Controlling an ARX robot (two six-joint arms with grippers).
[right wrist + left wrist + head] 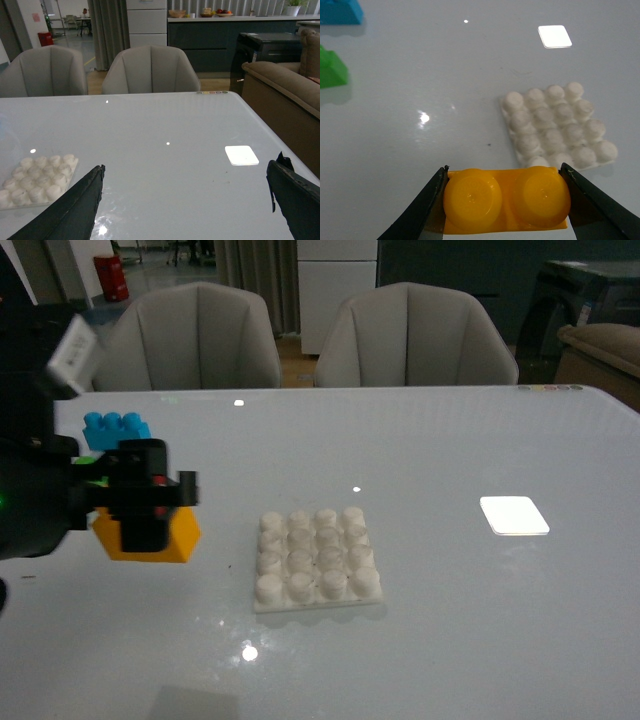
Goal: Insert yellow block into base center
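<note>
My left gripper (150,502) is shut on the yellow block (178,536), holding it at the left of the table, left of the base (315,558). In the left wrist view the two black fingers (427,200) press both ends of the yellow block (506,200), its two round studs facing the camera. The base (560,125) is a white square plate with a grid of studs, lying apart from the block and bare. My right gripper (185,200) is open over bare table, with the base (37,177) off to one side.
A blue brick (115,428) lies at the back left behind my left arm, and a green brick (331,70) sits near it. A flat white patch (514,515) lies to the right of the base. Two grey chairs (415,335) stand behind the table.
</note>
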